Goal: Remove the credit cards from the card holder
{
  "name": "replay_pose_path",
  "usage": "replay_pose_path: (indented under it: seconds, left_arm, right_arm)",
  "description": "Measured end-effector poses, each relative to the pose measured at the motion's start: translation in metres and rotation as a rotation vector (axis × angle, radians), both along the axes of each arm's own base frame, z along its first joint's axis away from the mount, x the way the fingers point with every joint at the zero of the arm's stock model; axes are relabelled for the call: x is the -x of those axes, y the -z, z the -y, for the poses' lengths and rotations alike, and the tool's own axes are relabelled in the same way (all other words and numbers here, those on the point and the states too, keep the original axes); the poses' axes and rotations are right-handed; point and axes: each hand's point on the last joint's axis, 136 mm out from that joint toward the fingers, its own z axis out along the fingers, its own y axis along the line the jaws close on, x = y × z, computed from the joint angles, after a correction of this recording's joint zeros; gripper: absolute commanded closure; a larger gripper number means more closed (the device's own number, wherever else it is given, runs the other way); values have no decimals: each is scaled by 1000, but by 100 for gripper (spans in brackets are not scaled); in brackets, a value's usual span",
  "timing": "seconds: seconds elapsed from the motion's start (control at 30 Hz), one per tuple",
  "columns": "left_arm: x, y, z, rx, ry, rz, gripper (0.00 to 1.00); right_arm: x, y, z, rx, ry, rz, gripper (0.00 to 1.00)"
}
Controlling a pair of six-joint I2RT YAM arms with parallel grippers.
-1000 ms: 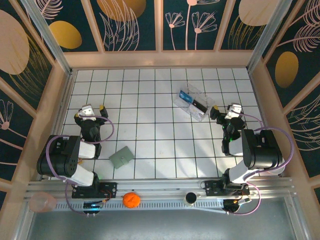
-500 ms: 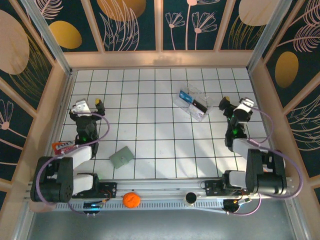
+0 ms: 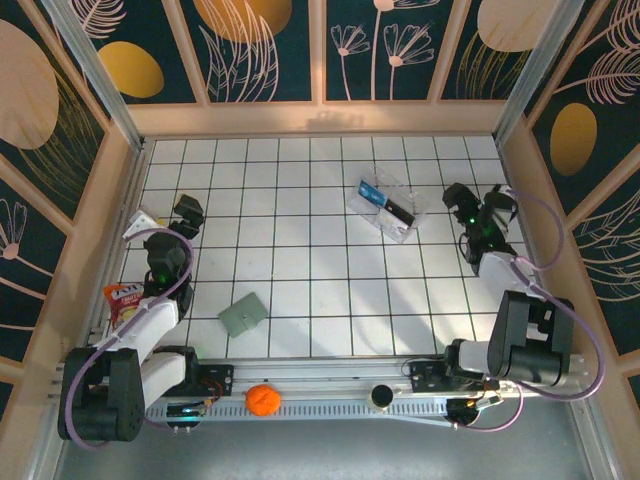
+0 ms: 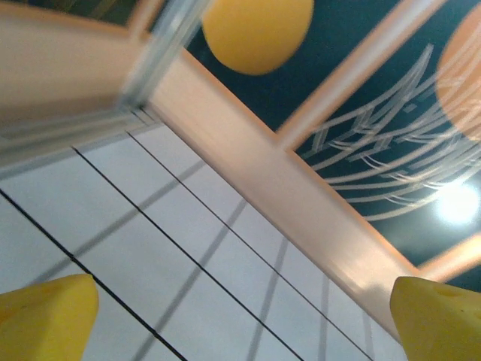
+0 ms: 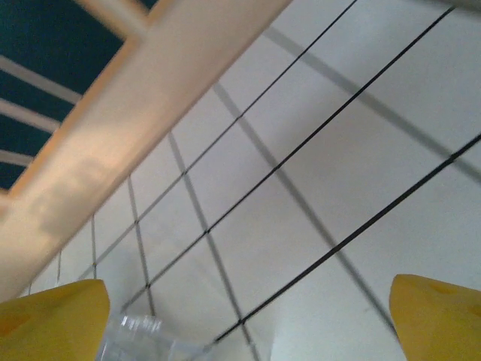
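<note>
The card holder [image 3: 243,315] lies shut on the white tiled floor at the near left, a small grey-green flat wallet. The credit cards are hidden. My left gripper [image 3: 167,213] is up near the left wall, well beyond the card holder, open. In the left wrist view the gripper [image 4: 244,331] has its yellow fingertips [image 4: 45,320] wide apart over bare tiles. My right gripper [image 3: 480,197] hovers at the far right, open, far from the card holder. The right wrist view shows that gripper [image 5: 248,323] with nothing between its fingertips [image 5: 440,316].
A clear plastic box [image 3: 388,205] with blue and black items lies left of the right gripper; its corner [image 5: 143,338] shows in the right wrist view. A snack packet [image 3: 120,300] lies by the left wall. An orange ball [image 3: 262,399] and a black knob [image 3: 381,397] sit on the near rail.
Both grippers have risen a little, the left one more than the right one. The snack packet has come into view.
</note>
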Motion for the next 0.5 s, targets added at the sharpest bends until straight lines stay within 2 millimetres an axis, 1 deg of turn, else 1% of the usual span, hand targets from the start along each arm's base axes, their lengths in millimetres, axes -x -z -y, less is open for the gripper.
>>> replay_pose_path:
  seconds: [0.13, 0.2, 0.23, 0.27, 0.33, 0.43, 0.5]
  left_arm:
    - [-4, 3, 27, 79, 150, 3, 1]
    - [-6, 8, 39, 109, 217, -12, 12]
    - [-7, 12, 45, 123, 249, -26, 19]
    - [-7, 18, 51, 142, 284, -44, 22]
    - [-7, 27, 61, 158, 338, -76, 26]
    - [-5, 33, 73, 176, 404, -102, 25]
    - [-4, 33, 78, 182, 432, -103, 25]
  right_arm:
    - [1, 8, -42, -15, -154, -37, 21]
    - [3, 12, -54, -17, -197, -51, 29]
    - [3, 14, -58, -18, -211, -57, 34]
    - [3, 19, -60, -20, -220, -67, 37]
    - [3, 27, -61, -27, -223, -90, 42]
    - [3, 38, -63, -37, -225, -121, 45]
    - [1, 40, -64, -43, -230, -127, 47]
